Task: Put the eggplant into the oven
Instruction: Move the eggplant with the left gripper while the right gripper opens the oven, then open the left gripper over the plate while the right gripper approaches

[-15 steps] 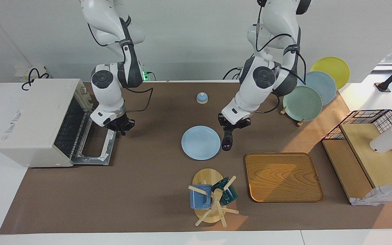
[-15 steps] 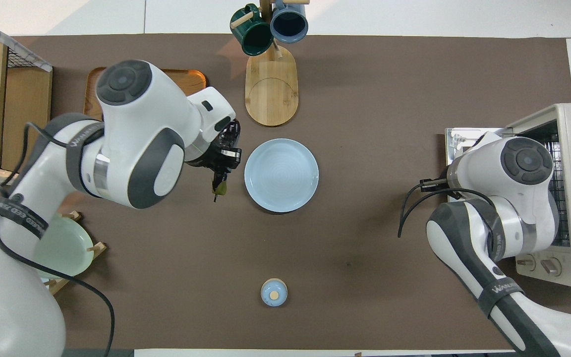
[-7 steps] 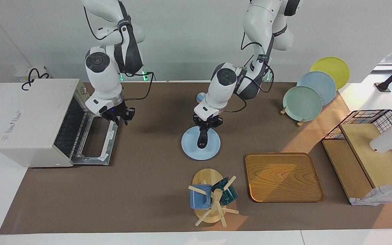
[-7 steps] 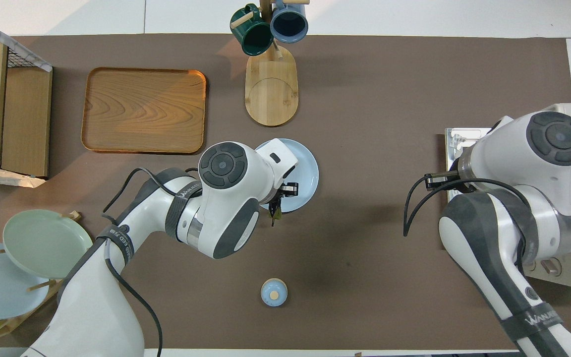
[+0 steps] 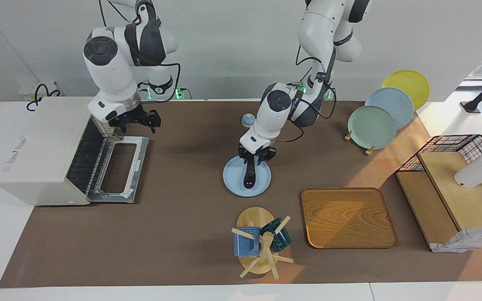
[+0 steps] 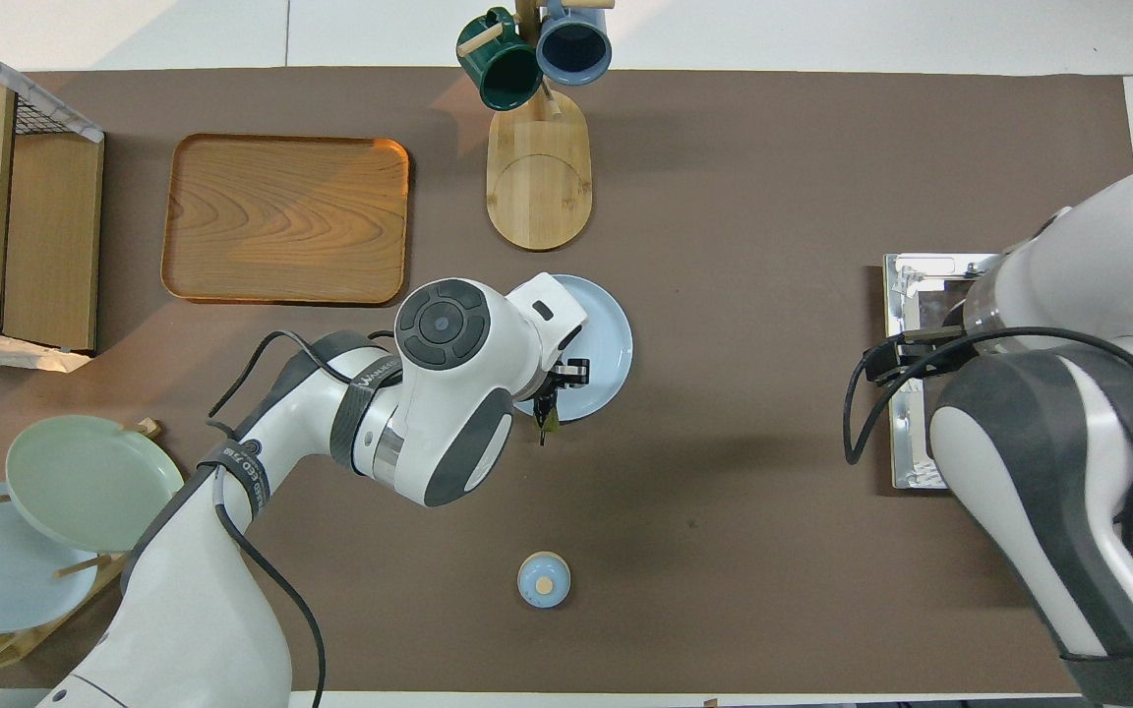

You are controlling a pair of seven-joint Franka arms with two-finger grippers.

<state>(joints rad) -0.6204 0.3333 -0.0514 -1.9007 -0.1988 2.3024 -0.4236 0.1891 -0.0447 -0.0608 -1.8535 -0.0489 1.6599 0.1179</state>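
Note:
The dark purple eggplant [image 5: 249,177] hangs upright from my left gripper [image 5: 255,162], which is letting go of its upper end. Its lower tip is on or just above the light blue plate [image 5: 234,179] at the table's middle. In the overhead view only its stem end [image 6: 547,425] shows under the left gripper [image 6: 557,385], at the edge of the plate [image 6: 611,329]. The white oven [image 5: 40,146] stands at the right arm's end, its door [image 5: 119,167] open and lying flat. My right gripper [image 5: 134,120] is open and empty, raised over the door's outer edge. The right arm hides it in the overhead view.
A mug tree [image 5: 257,246] with two mugs stands farther from the robots than the plate. A wooden tray [image 5: 347,217] lies beside it. A small blue bell [image 5: 248,120] sits near the robots. A rack of plates [image 5: 370,125] and a wire basket [image 5: 454,144] stand at the left arm's end.
My left gripper carried the eggplant from beside the blue plate to over it and lowered it. My right gripper rose from the oven door.

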